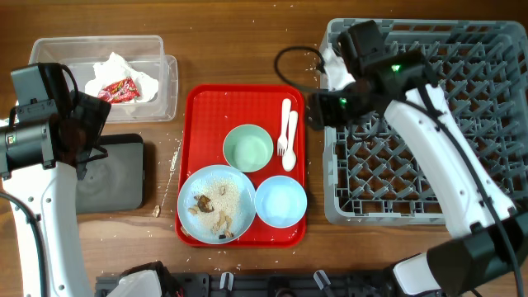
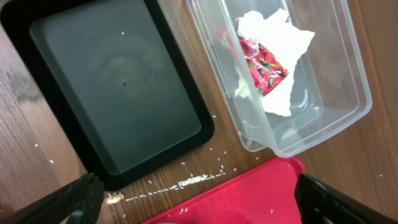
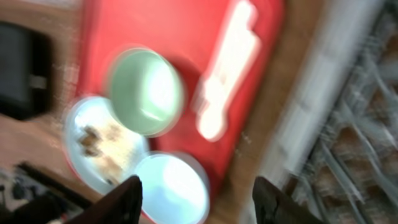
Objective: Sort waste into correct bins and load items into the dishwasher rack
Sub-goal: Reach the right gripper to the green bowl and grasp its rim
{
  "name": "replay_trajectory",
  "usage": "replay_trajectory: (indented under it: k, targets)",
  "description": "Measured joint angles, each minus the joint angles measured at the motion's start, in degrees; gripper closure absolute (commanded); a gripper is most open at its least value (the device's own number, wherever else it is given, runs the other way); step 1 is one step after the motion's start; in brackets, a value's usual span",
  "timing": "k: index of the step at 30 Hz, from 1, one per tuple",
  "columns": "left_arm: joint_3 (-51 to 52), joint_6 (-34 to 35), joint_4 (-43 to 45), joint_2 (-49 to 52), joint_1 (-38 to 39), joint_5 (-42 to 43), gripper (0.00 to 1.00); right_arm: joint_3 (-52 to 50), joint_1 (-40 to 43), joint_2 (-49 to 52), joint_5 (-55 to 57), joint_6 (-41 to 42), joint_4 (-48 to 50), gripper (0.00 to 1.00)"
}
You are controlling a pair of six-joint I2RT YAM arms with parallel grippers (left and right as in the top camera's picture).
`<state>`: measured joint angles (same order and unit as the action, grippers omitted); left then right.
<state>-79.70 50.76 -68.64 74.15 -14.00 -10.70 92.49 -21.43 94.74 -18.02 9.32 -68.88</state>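
step: loading dishes into the rack, my read. Crumpled white paper napkin (image 1: 124,70) and small red printed snack wrapper (image 1: 118,89) lie in the clear rectangular plastic tub (image 1: 169,87) at the table's (image 1: 247,33) far left corner.
right gripper (image 1: 323,107): fingers apart, nothing between them; over the gap between the flat red serving tray (image 1: 206,124) and the left edge of the large grey pegged dishwasher rack (image 1: 371,181). Wrist view is blurred.
left gripper (image 2: 199,205): spread wide, empty, above the shallow black rectangular tray (image 1: 115,177) at the left edge.
on red tray: pale green bowl (image 1: 247,148), white plastic fork and spoon (image 1: 287,132), smaller light blue bowl (image 1: 280,200), larger light blue plate (image 1: 183,202) carrying brown-and-white food scraps (image 1: 206,206).
yellow cup: not visible.
next: likely fork and spoon, the nearest items to the right gripper. They lie flat and touching, so a low, narrow pinch.
scraps: not yet binned; plate probably needs tipping first.
room: bowls and plate crowd the tray's near half. Rack is mostly free, though the right arm crosses it.
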Motion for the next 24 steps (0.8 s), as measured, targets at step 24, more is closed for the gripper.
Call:
replay_trajectory:
  k: [24]
  targets:
    - [0.0, 0.0, 0.0, 0.0, 0.0, 0.0, 0.00, 0.3, -30.3, 28.1, 22.6, 27.6, 26.9, 0.71]
